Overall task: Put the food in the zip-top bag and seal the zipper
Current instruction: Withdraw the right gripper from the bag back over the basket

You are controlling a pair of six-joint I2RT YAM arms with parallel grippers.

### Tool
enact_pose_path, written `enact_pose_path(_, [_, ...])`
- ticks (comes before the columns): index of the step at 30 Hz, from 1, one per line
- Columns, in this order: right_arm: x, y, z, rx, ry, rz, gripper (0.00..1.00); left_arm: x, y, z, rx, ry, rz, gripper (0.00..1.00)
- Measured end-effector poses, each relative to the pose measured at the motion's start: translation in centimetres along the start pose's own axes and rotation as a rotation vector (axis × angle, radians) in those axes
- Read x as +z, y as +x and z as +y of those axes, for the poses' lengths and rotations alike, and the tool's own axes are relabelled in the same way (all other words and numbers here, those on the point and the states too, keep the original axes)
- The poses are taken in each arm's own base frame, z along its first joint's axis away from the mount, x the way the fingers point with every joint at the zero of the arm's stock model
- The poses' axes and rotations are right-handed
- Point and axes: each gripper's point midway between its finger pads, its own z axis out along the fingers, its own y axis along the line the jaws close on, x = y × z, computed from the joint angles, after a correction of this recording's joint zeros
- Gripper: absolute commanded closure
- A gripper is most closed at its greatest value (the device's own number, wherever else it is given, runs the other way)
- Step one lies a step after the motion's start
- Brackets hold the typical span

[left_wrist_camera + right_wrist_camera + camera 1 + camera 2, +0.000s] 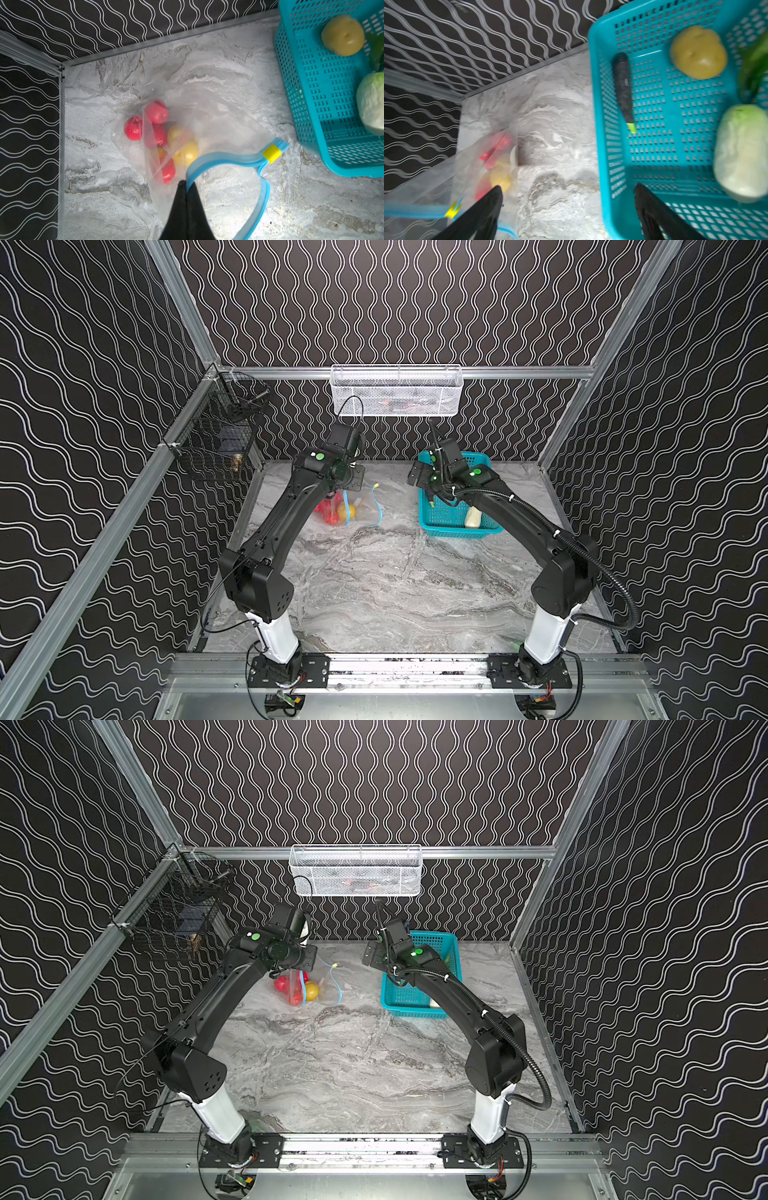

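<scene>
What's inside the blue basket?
In the basket: a potato, a dark cucumber, a white-green radish and a green vegetable, cut off at the picture's edge. The right gripper covers part of the floor.

In both top views the left gripper (186,184) and the right gripper (568,187) are all but hidden beneath their own wrists. The left arm (291,506) covers one side of the zip-top bag (368,512). The right arm (519,522) crosses the teal basket (453,531), hiding most of its contents; only part of the white-green vegetable (473,517) shows.

In the left wrist view the zipper (226,156) runs off the bottom edge, and the picture's edge cuts the basket and the white-green vegetable.

The right wrist view is blurred. The food (500,176) in the bag is red and yellow smears, and the green vegetable (753,68) is cut off.

The contents of the white mesh basket (374,402) and the black wire basket (216,439) are too small to tell.
</scene>
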Motion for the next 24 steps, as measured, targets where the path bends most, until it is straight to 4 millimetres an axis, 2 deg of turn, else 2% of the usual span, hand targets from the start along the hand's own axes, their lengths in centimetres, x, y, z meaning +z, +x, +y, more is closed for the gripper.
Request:
enact_pose_path(8, [0.0,-0.8,-4.6,0.049,0.099,0.025,0.01,0.0,-0.4,0.0,0.001,-0.002,-0.014,1.00])
enact_pose_path(13, [-0.5,-0.7,-5.9,0.060,0.124,0.037,0.01,0.3,-0.3,0.0,0.003,-0.003,-0.007,1.00])
enact_pose_path(19, [0.9,-1.0,-8.4,0.052,0.190,0.092,0.01,0.6,0.0,-0.1,0.022,-0.004,0.001,1.00])
enact_pose_path(24, [2.0,-1.9,-11.3,0.060,0.265,0.124,0.01,0.6,0.0,-0.1,0.023,-0.004,0.000,1.00])
